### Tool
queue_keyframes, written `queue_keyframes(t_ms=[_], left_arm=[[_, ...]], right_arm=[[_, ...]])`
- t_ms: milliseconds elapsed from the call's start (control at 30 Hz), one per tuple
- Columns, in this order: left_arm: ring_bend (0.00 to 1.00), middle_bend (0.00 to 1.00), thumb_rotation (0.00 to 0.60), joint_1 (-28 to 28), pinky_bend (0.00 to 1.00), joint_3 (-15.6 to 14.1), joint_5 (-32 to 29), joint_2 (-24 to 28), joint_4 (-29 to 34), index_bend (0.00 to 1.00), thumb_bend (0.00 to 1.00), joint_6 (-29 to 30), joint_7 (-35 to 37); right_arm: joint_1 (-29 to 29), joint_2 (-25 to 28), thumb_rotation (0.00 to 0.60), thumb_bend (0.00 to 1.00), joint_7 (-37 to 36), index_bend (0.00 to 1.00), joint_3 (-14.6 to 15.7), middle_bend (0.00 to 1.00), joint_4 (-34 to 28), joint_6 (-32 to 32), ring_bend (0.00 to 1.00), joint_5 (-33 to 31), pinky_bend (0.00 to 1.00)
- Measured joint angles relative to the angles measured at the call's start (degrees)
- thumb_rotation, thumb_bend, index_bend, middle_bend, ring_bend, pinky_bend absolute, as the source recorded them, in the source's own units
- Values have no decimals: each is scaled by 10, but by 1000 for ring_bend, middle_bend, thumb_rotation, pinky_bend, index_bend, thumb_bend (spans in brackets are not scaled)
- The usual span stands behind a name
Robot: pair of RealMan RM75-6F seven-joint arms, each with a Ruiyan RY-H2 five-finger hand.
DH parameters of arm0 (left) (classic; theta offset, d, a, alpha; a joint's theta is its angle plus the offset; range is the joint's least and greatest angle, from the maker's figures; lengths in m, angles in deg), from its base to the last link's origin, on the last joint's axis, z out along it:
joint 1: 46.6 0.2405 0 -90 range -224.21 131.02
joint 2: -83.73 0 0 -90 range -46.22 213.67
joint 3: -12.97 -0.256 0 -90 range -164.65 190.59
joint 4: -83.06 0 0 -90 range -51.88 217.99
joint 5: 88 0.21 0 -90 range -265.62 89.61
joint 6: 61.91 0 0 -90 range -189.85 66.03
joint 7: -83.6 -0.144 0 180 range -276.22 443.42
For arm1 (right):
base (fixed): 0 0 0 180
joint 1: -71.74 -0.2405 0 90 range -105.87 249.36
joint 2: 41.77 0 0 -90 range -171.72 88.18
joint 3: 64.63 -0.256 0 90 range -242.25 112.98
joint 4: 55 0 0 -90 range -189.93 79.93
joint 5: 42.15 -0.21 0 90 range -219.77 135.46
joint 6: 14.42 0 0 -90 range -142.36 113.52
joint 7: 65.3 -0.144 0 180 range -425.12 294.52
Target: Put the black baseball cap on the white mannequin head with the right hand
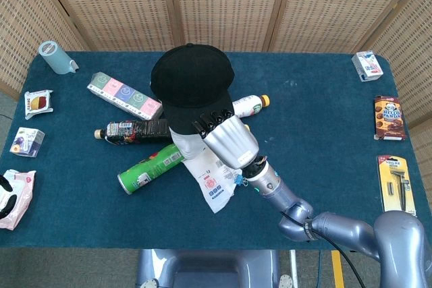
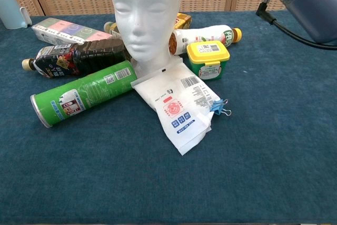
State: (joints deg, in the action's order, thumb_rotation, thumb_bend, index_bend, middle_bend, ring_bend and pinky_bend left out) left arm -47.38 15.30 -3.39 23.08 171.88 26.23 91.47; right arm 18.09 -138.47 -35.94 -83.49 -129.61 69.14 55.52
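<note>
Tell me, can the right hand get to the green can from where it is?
Probably yes. The right hand holds the cap over the mannequin head, so it is busy. The green can lies just beside the head with nothing on top, though the white bag lies between.
</note>
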Motion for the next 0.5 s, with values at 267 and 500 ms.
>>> queue_keyframes(t_ms=[267, 500], left_arm=[[355, 443, 600, -2, 355, -1, 3, -3, -3, 528, 322, -4, 3], [356, 444, 600, -2, 355, -2, 2, -6, -9, 528, 322, -7, 7]], right_arm=[[10, 8, 600, 394, 27, 680, 11, 713, -43, -5, 800, 0, 934], [21, 16, 600, 394, 47, 680, 28, 713, -86, -22, 800, -2, 934]])
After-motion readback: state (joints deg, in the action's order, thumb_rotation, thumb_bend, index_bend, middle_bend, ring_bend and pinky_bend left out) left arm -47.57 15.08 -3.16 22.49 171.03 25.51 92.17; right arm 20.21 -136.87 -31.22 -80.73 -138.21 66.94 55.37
